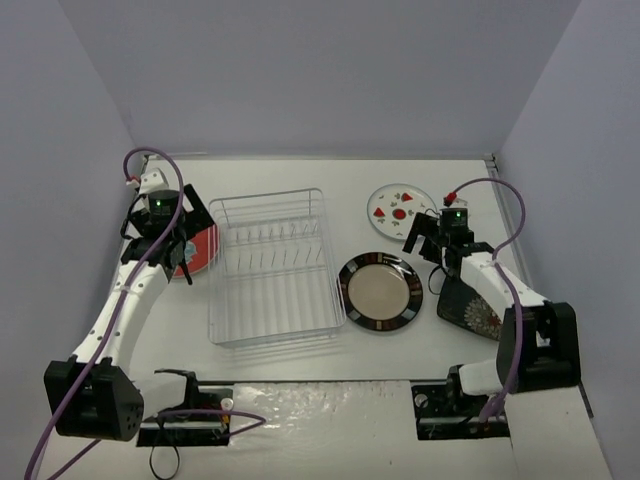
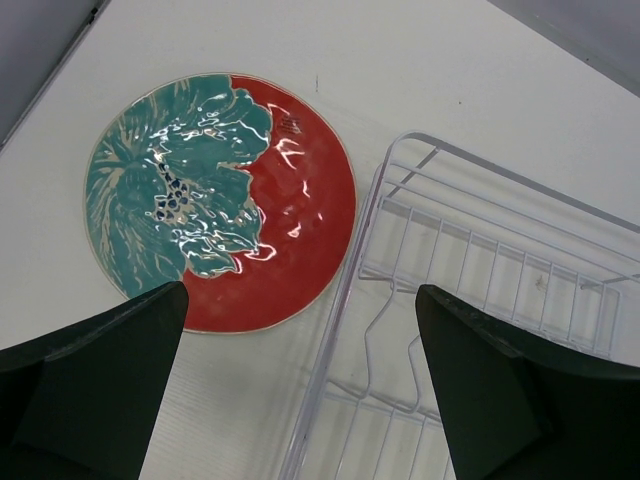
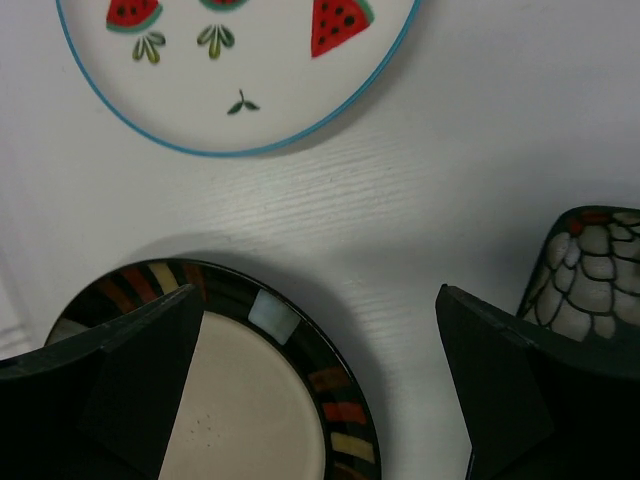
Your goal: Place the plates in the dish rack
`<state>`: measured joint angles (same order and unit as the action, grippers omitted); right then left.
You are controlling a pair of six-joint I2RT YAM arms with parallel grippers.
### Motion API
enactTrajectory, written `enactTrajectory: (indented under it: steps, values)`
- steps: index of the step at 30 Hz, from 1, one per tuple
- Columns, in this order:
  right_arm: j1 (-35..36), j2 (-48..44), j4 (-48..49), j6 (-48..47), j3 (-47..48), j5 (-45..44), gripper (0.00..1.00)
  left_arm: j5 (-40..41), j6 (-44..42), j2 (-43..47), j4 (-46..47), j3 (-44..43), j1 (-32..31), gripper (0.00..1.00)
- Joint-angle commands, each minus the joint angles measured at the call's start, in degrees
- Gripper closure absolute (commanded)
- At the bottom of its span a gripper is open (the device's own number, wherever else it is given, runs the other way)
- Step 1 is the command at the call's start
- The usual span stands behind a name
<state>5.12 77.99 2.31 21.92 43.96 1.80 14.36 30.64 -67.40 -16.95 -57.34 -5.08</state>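
The clear wire dish rack (image 1: 272,265) lies left of centre with nothing in it. The red plate with teal flowers (image 1: 203,250) lies flat at its left side, partly under my left gripper (image 1: 172,243). In the left wrist view the open left gripper (image 2: 300,330) hovers above the red plate (image 2: 230,200) and the rack's rim (image 2: 345,290). The watermelon plate (image 1: 400,209), the striped-rim plate (image 1: 380,292) and the black square plate (image 1: 468,306) lie right of the rack. My right gripper (image 1: 432,240) is open and empty, above the table between these plates (image 3: 315,320).
The right arm covers part of the black square plate, whose corner shows in the right wrist view (image 3: 590,270). The watermelon plate (image 3: 240,70) and the striped plate (image 3: 260,400) also show there. Grey walls enclose the table on three sides.
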Motion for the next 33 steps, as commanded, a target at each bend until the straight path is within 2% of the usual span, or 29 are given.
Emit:
enactTrajectory:
  steps: [1, 11, 15, 19, 25, 29, 33]
  values:
    - [-1.51, 4.51, 0.11, -3.77, 2.45, 11.44, 0.00, -0.56, -0.49, -0.05, 3.63, -1.54, 0.42, 0.03]
    - [-7.45, 4.89, 2.49, 0.88, -7.15, 26.07, 0.00, -1.31, -0.14, -2.33, 4.72, -2.24, 0.46, 0.03]
    - [-8.20, 4.44, 3.70, 2.70, -9.97, 28.03, 0.03, -1.87, -0.03, -3.54, 5.15, -2.79, 0.42, 0.03]
    - [-9.33, 3.46, 3.60, 4.70, -12.14, 30.34, 0.11, -0.81, 0.70, -4.82, 4.02, -3.86, 0.42, 0.03]
    - [-10.04, 1.31, 1.89, 5.50, -14.29, 33.05, 0.14, -0.99, 0.83, -5.73, 4.09, -4.19, 0.42, 0.03]
    - [-10.04, 2.20, 1.40, 5.32, -14.92, 34.22, 0.27, -0.60, 0.88, -5.62, 3.61, -4.27, 0.51, 0.03]
    - [-10.04, 2.81, 1.25, 5.26, -15.19, 33.98, 0.35, 0.61, 1.46, -5.07, 2.96, -4.18, 0.45, 0.03]
